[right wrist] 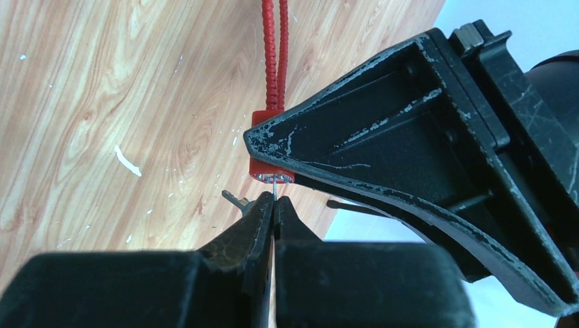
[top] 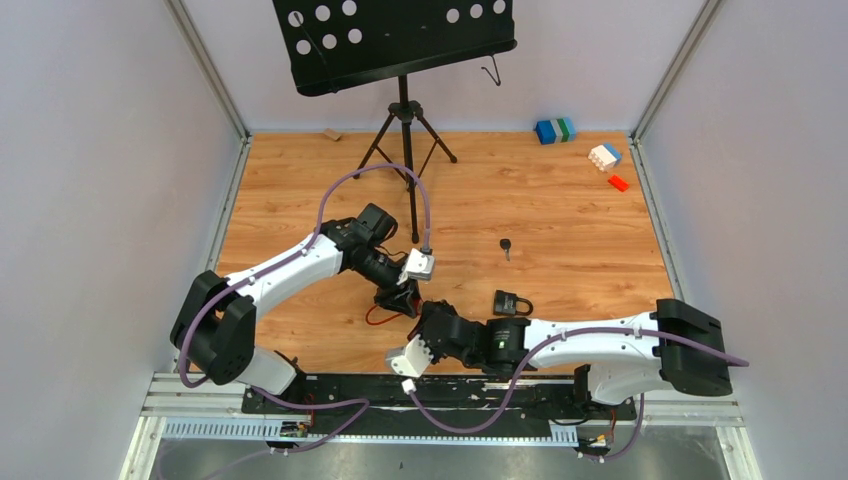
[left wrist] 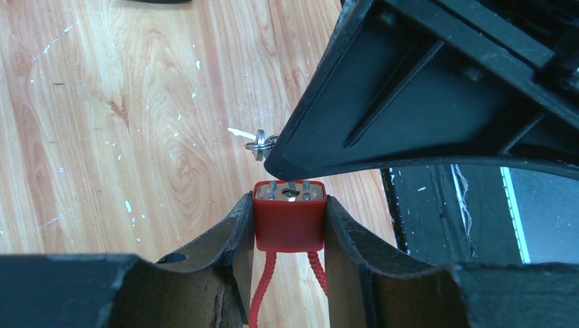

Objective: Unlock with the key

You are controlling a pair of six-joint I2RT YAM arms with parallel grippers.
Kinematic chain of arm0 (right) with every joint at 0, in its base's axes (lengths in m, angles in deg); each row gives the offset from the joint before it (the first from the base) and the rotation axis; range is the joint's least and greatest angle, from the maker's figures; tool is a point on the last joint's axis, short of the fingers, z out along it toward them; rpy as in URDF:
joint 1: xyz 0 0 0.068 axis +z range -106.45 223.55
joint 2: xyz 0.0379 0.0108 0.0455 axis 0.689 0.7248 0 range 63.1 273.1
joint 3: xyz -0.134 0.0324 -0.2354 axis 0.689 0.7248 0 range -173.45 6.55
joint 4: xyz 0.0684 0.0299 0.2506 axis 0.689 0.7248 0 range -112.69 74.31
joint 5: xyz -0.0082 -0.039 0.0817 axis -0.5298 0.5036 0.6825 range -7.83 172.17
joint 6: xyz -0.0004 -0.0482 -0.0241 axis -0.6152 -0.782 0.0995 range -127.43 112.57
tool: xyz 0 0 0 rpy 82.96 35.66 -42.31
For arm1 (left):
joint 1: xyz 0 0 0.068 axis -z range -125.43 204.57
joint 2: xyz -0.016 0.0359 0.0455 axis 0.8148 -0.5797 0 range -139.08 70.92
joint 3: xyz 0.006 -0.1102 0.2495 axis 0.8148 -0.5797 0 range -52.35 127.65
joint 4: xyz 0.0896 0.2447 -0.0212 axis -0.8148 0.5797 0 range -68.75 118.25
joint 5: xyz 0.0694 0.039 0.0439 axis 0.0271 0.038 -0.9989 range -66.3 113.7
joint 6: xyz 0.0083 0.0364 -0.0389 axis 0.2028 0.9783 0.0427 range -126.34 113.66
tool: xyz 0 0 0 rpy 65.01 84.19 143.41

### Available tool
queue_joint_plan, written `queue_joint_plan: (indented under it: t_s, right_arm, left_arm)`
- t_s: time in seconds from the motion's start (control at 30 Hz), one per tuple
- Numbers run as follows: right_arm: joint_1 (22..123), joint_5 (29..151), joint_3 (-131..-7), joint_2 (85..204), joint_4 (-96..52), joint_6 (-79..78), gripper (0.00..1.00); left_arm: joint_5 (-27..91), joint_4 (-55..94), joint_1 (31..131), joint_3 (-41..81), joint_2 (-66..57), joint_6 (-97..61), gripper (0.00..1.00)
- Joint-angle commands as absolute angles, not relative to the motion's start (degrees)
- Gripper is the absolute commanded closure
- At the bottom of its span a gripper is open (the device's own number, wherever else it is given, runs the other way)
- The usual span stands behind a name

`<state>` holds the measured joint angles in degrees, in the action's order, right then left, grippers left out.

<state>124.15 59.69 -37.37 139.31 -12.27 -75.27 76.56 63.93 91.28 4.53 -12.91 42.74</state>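
Two pincers meet low over the near edge of the worktop [top: 560,230], about mid-way along it. The right pincer [right wrist: 273,205] is closed tight on a thin metal key [right wrist: 273,186], its fingertips pressed together with only the blade tip showing. The left pincer [left wrist: 289,205] clamps the body of a red lock [left wrist: 289,225] from both sides, keyhole face turned toward the key, with the red cable [right wrist: 273,61] trailing away behind it. A key ring [left wrist: 259,145] hangs just beside the right pincer's finger.

The step in hand looks like insertion: the right wrist view shows the blade tip touching the lock's face at the keyhole, but I cannot tell how deep it sits, if it is in at all. The next move calls for a straight push along the keyhole axis while the left pincer holds the body rigid, then a twist of the right wrist. Any tilt between blade and slot would probably jam it or bend the thin blade.

Farther in, a black padlock [top: 512,302] lies just beyond the right arm, and a loose black key [top: 507,246] rests near the worktop's centre. A music stand [top: 405,130] rises by the far edge, and coloured blocks [top: 555,130] sit toward the far right corner.
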Motion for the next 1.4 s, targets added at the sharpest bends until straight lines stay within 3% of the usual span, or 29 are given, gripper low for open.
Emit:
queue_joint_plan:
  t_s: [0.0, 0.9, 1.13, 1.23, 1.37]
  right_arm:
    - [125.66, 59.03, -38.29, 141.27, -22.24, -78.66, 1.0]
    - [125.51, 64.68, -43.88, 138.82, -14.95, -68.12, 0.99]
    - [123.08, 66.34, -42.09, 134.94, -13.45, -67.22, 0.74]
    - [121.7, 67.2, -41.42, 132.89, -12.28, -67.18, 0.59]
    - [120.76, 68.65, -40.69, 129.8, -10.59, -67.19, 0.53]
  left_arm:
    - [87.93, 59.98, 92.89, 8.63, -12.24, 39.64, 1.0]
    - [84.65, 52.65, 92.87, 7.78, -11.25, 32.05, 1.0]
    - [83.42, 53.06, 91.84, 7.41, -11.33, 34.07, 1.0]
    - [83.28, 53.26, 91.34, 7.78, -11.63, 34.72, 1.0]
    - [83.28, 53.9, 91.05, 8.26, -12.09, 35.48, 1.0]
